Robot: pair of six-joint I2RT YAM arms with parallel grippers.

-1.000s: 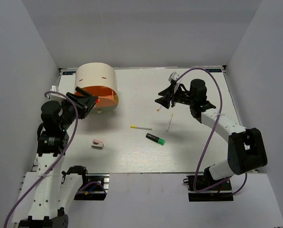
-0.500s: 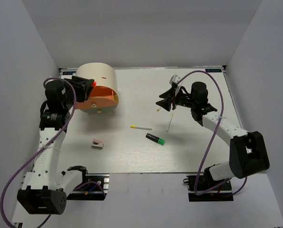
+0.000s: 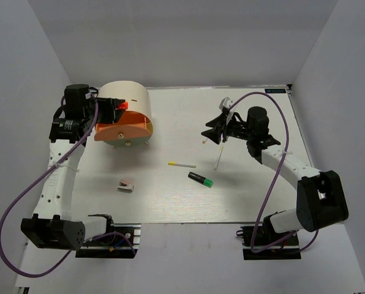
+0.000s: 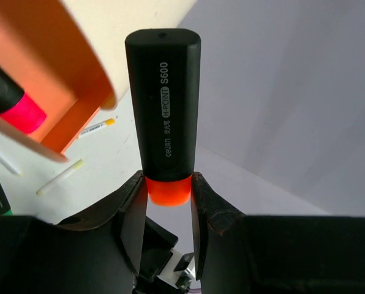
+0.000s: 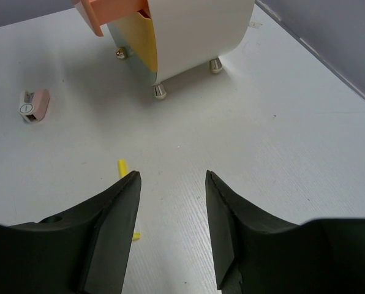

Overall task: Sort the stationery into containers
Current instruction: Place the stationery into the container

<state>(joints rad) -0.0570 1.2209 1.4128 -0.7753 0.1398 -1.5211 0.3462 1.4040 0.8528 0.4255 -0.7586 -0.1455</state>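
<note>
My left gripper [image 3: 116, 109] is shut on the orange end of a black marker [image 4: 164, 104], held up beside the cream half-cylinder container [image 3: 127, 101]. The container's orange drawer [image 4: 45, 79] stands open with a pink-ended marker [image 4: 14, 104] inside. On the table lie a green-ended marker [image 3: 201, 179], a white-and-yellow pen [image 3: 181, 165], another thin pen [image 3: 219, 158] and a grey-and-pink sharpener [image 3: 126, 184]. My right gripper [image 3: 212, 130] hovers open over the table with nothing between its jaws; a yellow pen tip [image 5: 122, 167] shows by its left finger.
White walls close in the table at the back and both sides. In the right wrist view the container [image 5: 182, 37] stands on small metal feet, with the sharpener [image 5: 34, 104] to its left.
My left arm has swung back with the orange-ended marker, from in front of the drawer to beside the container's top. The right arm has barely moved.
</note>
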